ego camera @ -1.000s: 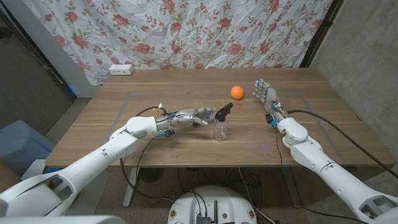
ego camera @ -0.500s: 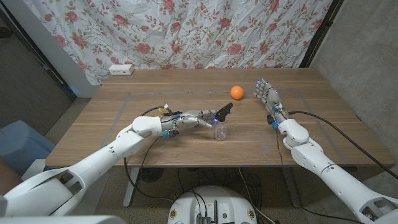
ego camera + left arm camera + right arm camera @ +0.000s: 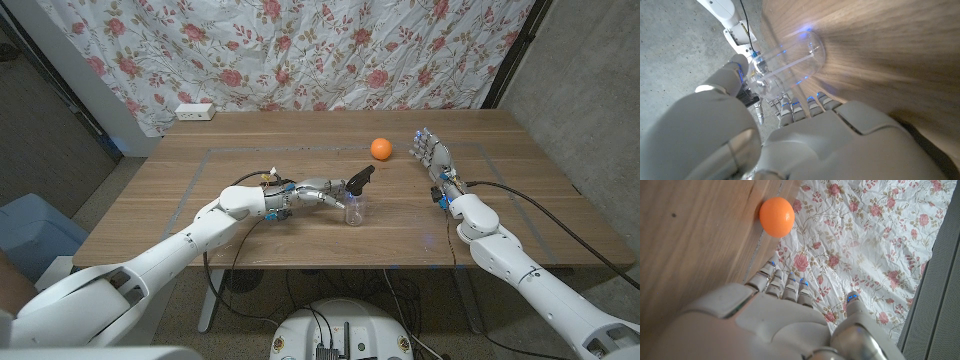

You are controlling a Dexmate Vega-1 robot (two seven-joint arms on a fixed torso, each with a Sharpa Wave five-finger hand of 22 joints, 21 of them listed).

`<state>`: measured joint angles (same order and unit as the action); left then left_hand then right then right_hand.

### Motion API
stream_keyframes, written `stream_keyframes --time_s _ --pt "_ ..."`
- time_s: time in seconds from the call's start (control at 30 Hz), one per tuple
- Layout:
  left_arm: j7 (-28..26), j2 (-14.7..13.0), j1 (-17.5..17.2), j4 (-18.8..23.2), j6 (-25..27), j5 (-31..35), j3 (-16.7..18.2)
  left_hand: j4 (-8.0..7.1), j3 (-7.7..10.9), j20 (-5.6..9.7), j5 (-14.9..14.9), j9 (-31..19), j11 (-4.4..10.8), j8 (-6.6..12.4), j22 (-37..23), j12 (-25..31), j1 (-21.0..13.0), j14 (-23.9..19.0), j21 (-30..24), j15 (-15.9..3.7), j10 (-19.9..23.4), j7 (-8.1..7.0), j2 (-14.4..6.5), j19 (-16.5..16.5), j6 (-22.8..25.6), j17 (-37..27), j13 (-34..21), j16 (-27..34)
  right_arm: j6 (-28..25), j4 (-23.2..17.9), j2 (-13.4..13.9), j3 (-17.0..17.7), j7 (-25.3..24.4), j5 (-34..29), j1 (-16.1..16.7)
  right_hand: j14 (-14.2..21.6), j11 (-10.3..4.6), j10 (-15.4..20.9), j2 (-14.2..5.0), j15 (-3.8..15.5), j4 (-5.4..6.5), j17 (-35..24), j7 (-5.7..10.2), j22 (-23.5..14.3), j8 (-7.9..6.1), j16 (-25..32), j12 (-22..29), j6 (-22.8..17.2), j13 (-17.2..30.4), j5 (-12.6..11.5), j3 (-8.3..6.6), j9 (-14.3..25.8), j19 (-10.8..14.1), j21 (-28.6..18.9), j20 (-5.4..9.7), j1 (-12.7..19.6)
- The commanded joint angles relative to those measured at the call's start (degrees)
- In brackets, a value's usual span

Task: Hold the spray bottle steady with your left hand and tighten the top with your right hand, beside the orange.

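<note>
A clear spray bottle (image 3: 354, 209) with a black trigger top (image 3: 359, 180) stands upright near the middle of the wooden table (image 3: 250, 235). An orange (image 3: 381, 148) lies a short way behind it to the right. My left hand (image 3: 314, 190) reaches in from the left, fingers stretched out, their tips right at the bottle's neck. In the left wrist view the bottle (image 3: 790, 59) sits between the thumb (image 3: 732, 77) and the fingers (image 3: 792, 107); I cannot tell if they touch it. My right hand (image 3: 430, 153) stands open, fingers pointing to the back of the table, right of the orange (image 3: 777, 216).
A white power strip (image 3: 194, 112) lies at the table's far left edge under a floral curtain (image 3: 300, 50). A thin taped rectangle (image 3: 210, 152) marks the work area. A blue bin (image 3: 30, 235) stands on the floor to the left.
My left hand has slid to the right, bringing its fingertips up to the bottle. The bottle, the orange and the right hand have stayed put.
</note>
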<state>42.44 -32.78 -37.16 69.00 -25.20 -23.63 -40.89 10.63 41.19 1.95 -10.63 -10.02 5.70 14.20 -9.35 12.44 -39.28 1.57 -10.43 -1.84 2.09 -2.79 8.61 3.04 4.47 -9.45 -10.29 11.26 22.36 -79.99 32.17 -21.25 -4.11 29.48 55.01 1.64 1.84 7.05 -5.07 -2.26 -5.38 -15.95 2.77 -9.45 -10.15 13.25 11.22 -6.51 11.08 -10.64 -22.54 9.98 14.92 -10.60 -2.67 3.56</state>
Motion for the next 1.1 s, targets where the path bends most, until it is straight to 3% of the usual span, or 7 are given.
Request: stream_keyframes --time_s 0.03,0.17,0.3,0.5,0.63,0.77,1.1 --pt "-1.1 1.6 0.7 -2.3 -1.8 1.4 -0.6 0.13 -0.22 4.06 0.3 -0.3 0.53 0.64 -0.1 0.6 -2.2 -2.6 -0.5 -2.06 2.3 0.10 0.1 -1.4 1.7 -0.3 -0.2 0.4 0.3 -0.9 0.3 0.6 -0.5 0.0 0.9 0.0 -0.17 0.0 -0.03 -0.23 -0.34 -0.2 0.01 -0.2 -0.37 -0.2 0.1 0.0 0.1 0.2 -0.09 0.3 0.1 -0.2 -0.58 -0.1" --pt "-1.9 1.9 0.8 -2.6 -2.3 2.2 -0.8 0.18 -0.35 4.23 0.4 -0.4 0.98 1.28 0.0 0.9 -4.6 -5.9 -0.6 -2.81 4.7 0.14 0.0 -3.0 3.7 -0.3 -0.4 0.7 0.4 -0.9 0.5 0.7 -0.4 0.2 1.1 -0.1 -0.17 0.0 -0.05 -0.24 -0.36 -0.2 0.05 -0.2 -0.38 -0.2 0.1 0.1 0.1 0.1 -0.07 0.3 0.2 -0.2 -0.72 -0.1" --pt "-2.7 2.4 0.8 -3.1 -2.8 2.7 -1.0 0.21 -0.67 4.55 0.6 -0.6 0.48 2.03 0.0 1.1 -6.6 -7.8 -0.5 -3.00 6.8 -0.11 0.2 -3.9 5.8 -0.3 -0.5 0.6 0.4 -0.9 0.5 0.8 -0.2 0.3 1.0 0.0 -0.22 0.0 -0.07 -0.25 -0.37 -0.2 0.04 -0.2 -0.39 -0.1 0.1 0.1 0.1 0.1 -0.05 0.3 0.2 -0.2 -0.86 -0.1" --pt "-3.9 3.0 0.9 -3.7 -3.3 3.5 -1.2 0.23 -1.51 4.86 0.7 -0.9 1.90 3.77 0.0 1.5 -10.1 -11.6 -0.2 -4.23 10.5 -0.61 0.5 -5.0 9.8 -0.4 -0.8 0.7 0.3 -0.6 0.5 0.7 0.1 0.3 0.8 0.0 -0.27 0.0 -0.07 -0.30 -0.39 -0.1 0.00 -0.2 -0.42 -0.1 0.1 0.1 0.1 0.1 -0.01 0.3 0.2 -0.2 -1.07 -0.2" --pt "-4.7 3.7 0.9 -4.5 -3.8 3.6 -1.2 0.18 -2.08 5.08 0.7 -1.1 1.90 4.83 -0.1 1.7 -11.7 -13.6 -0.3 -4.61 12.3 -0.52 0.5 -5.9 11.9 -0.5 -0.9 0.8 0.3 -0.6 0.5 0.7 0.1 0.4 0.8 0.0 -0.25 0.0 -0.08 -0.34 -0.40 -0.1 0.06 -0.2 -0.43 -0.1 0.1 0.1 0.1 0.2 0.01 0.3 0.2 -0.2 -1.23 -0.2" --pt "-5.8 4.7 0.8 -5.8 -4.8 3.9 -1.2 0.06 -3.55 5.87 0.6 -1.4 1.07 6.77 -0.1 2.6 -14.8 -17.1 -0.6 -5.16 16.9 0.69 0.5 -8.3 15.4 -0.6 -1.4 1.1 0.4 -0.7 0.5 0.9 0.0 0.5 1.2 -0.1 -0.35 0.0 -0.09 -0.24 -0.41 -0.1 0.02 -0.2 -0.43 -0.1 0.1 0.2 0.1 0.2 0.04 0.3 0.2 -0.2 -1.37 -0.2" --pt "-9.0 6.2 0.7 -7.3 -6.3 4.9 -1.1 -0.44 -7.82 5.69 0.4 -2.6 3.08 11.62 -0.1 5.5 -20.0 -26.5 -1.0 -8.04 26.3 0.79 -0.8 -14.2 22.1 -1.4 -3.6 3.3 0.1 -0.7 0.5 1.1 -0.1 0.9 1.4 -0.1 -0.36 0.0 -0.15 -0.27 -0.42 -0.1 0.08 -0.2 -0.47 -0.1 0.1 0.2 0.1 0.1 0.09 0.3 0.3 -0.2 -1.66 -0.3"
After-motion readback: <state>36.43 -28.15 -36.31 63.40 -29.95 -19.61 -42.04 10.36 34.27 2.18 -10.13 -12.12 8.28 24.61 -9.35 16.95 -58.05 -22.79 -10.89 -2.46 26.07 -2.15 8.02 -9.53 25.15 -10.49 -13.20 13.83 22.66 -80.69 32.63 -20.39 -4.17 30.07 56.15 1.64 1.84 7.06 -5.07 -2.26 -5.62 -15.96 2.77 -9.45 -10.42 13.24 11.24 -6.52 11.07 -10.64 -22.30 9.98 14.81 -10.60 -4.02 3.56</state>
